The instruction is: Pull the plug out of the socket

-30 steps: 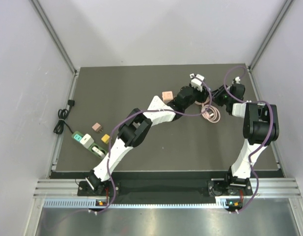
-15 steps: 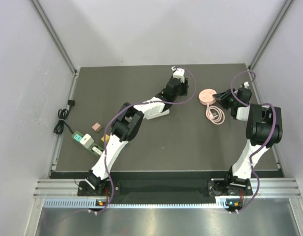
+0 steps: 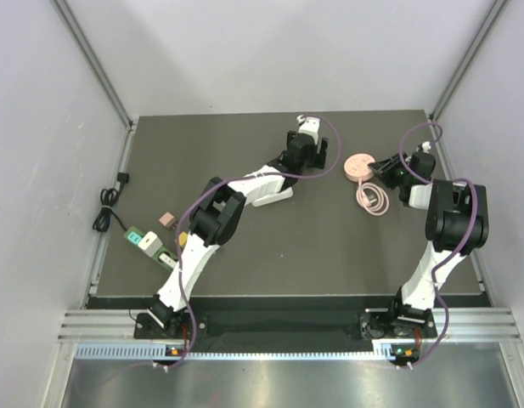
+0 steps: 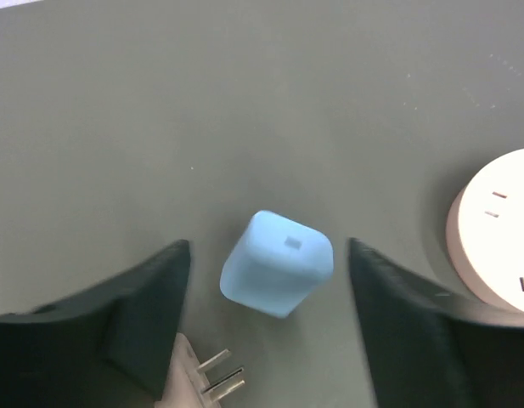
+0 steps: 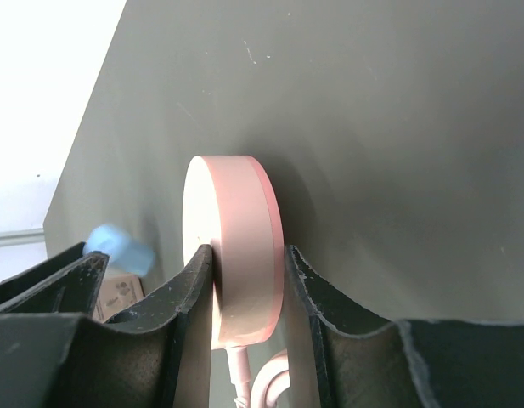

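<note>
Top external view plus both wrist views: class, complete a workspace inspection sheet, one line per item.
Surface: dark mat, flat.
Job's things: blue plug is out of the round pink socket and apart from it.
Clutter: power strip; pink block; white pronged plug.
Grippers: left gripper open around the blue plug, fingers not touching it; right gripper shut on the socket's rim.
Cables: pink cable coiled beside the socket; black cable at the left edge.
Surroundings: white walls; metal frame.
</note>
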`<state>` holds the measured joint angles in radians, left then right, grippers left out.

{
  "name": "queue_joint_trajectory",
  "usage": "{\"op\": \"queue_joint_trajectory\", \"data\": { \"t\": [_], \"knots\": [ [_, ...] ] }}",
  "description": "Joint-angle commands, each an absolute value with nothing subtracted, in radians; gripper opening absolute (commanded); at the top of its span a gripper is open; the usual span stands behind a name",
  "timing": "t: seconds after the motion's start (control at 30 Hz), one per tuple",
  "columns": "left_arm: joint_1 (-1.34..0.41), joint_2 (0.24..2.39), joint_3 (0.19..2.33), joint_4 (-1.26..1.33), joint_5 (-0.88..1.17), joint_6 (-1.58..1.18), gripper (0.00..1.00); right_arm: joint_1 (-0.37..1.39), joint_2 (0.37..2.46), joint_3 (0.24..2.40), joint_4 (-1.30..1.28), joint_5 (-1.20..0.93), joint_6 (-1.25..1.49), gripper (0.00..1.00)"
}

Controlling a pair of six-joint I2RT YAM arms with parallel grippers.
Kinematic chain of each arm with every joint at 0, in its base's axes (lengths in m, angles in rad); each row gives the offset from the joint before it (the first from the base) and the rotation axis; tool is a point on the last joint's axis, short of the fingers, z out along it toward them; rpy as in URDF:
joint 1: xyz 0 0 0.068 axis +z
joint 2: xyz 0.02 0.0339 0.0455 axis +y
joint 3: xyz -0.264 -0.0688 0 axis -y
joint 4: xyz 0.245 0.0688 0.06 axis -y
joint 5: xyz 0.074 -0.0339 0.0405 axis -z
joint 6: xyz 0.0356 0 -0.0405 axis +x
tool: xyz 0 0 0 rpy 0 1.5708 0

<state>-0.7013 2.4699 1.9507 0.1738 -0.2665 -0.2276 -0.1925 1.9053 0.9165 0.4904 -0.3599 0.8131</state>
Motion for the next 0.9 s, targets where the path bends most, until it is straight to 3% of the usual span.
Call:
{"op": "queue_joint_trajectory", "data": {
  "t": [0.0,0.1,0.3,0.4,0.5,0.53,0.6,0.63,0.77,0.87],
  "knots": [
    [-0.695,2.362,1.939,0.21,-0.232,-0.207,0.86,-0.201,1.924,0.914,0.442,-0.298,0.759,0.0],
    [-0.695,2.329,1.971,0.184,-0.184,-0.206,0.99,-0.198,1.943,0.949,0.413,-0.305,0.746,0.0],
    [-0.692,2.15,1.904,0.102,-0.188,-0.221,0.99,-0.175,1.971,1.043,0.335,-0.264,0.701,0.07],
    [-0.677,2.009,1.789,0.008,-0.248,-0.259,0.99,-0.172,1.974,1.089,0.284,-0.256,0.672,0.23],
    [-0.634,1.817,1.595,-0.064,-0.291,-0.366,0.98,-0.166,1.944,1.129,0.227,-0.201,0.612,0.47],
    [-0.618,1.765,1.536,-0.092,-0.284,-0.399,0.97,-0.166,1.93,1.126,0.218,-0.193,0.597,0.59],
    [-0.566,1.654,1.372,-0.112,-0.267,-0.475,0.97,-0.157,1.884,1.123,0.201,-0.155,0.58,0.7],
    [-0.549,1.549,1.326,-0.141,-0.258,-0.492,0.97,-0.15,1.87,1.127,0.169,-0.138,0.554,0.81],
    [-0.488,1.315,1.215,-0.322,-0.313,-0.549,0.97,-0.085,1.826,1.17,0.054,-0.023,0.491,0.94],
    [-0.477,1.168,1.189,-0.505,-0.357,-0.584,0.98,-0.014,1.778,1.201,-0.05,0.065,0.443,1.0]
  ]
}}
